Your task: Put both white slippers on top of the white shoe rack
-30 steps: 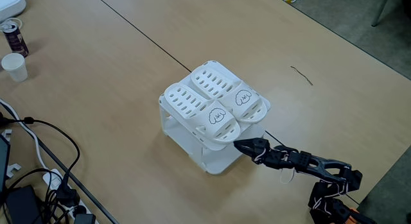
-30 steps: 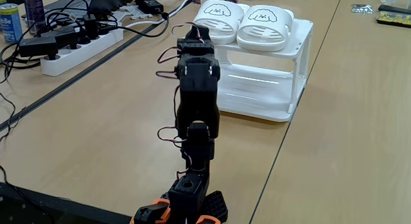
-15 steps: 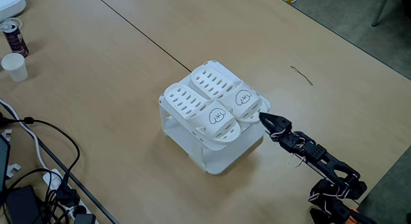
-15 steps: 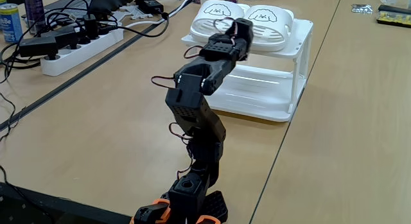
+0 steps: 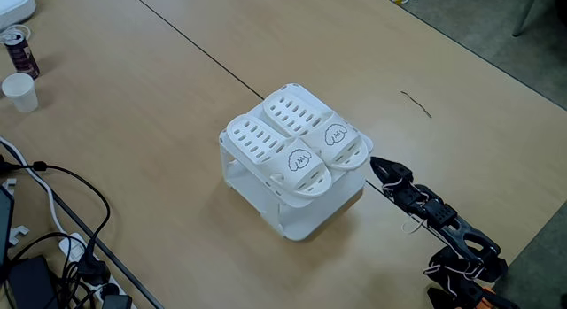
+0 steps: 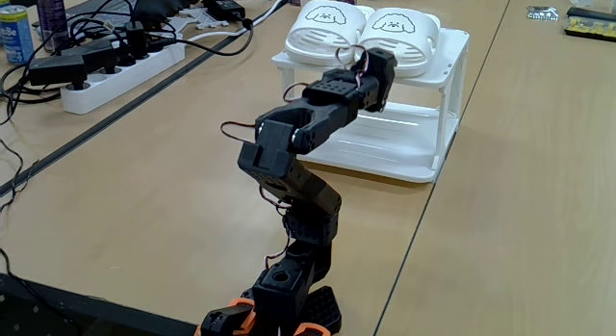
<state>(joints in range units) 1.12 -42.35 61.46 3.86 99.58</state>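
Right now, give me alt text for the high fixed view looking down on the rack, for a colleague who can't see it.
Two white slippers lie side by side on top of the white shoe rack on a wooden table. The gripper hovers just right of the rack, holding nothing. Cables and a paper cup sit at the left.

The gripper (image 5: 376, 164) hangs empty just off the lower right corner of the shoe rack (image 5: 292, 216), its black tip aimed at that corner but apart from it; the jaws are shut. Beyond the tip, both slippers (image 5: 297, 141) lie side by side on the rack's top, touching. Behind the tip the arm (image 5: 443, 227) runs away to the frame's lower right, above the table (image 5: 159, 105).
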